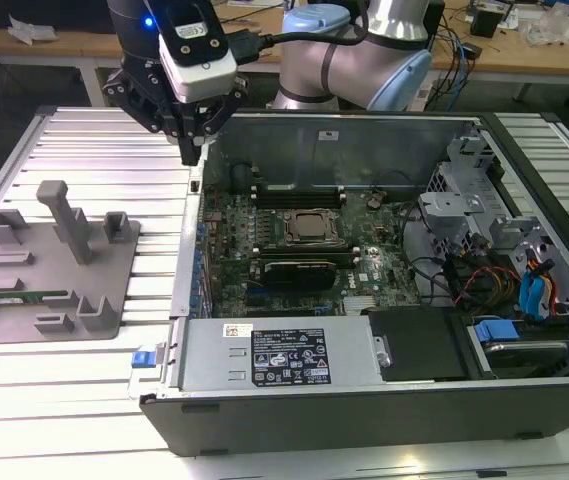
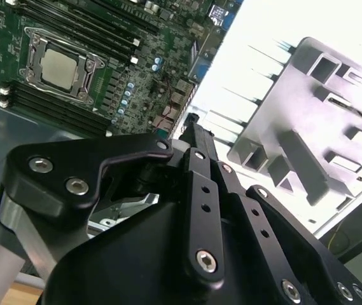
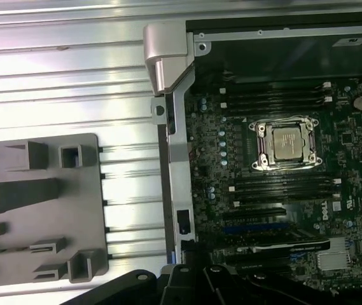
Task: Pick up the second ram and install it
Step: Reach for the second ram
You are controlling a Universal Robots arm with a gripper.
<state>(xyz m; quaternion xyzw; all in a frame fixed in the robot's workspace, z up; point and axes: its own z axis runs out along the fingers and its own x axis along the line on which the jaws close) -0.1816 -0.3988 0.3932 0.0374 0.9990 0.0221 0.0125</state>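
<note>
The second ram [image 1: 24, 296], a thin green stick, lies flat in a slot of the grey fixture plate [image 1: 49, 300] on the exterior view's left. My gripper [image 1: 193, 152] hangs above the back corner of the open computer case's left wall [image 1: 190, 250], well away from the ram. Its fingers [image 2: 193, 136] are shut together with nothing between them. The processor socket [image 1: 310, 228] sits mid-board between black memory slots [image 1: 299, 196]. In the first wrist view the gripper's tip [image 3: 186, 249] hovers over the case wall, between the fixture plate [image 3: 41, 210] and the socket [image 3: 287, 145].
A tall grey post [image 1: 69, 220] and several small blocks rise from the fixture plate. A black card [image 1: 299, 270] lies in front of the socket. The power supply [image 1: 284, 355] and drive bays with cables [image 1: 484, 240] fill the case's front and right. The ribbed aluminium table [image 1: 94, 150] surrounds everything.
</note>
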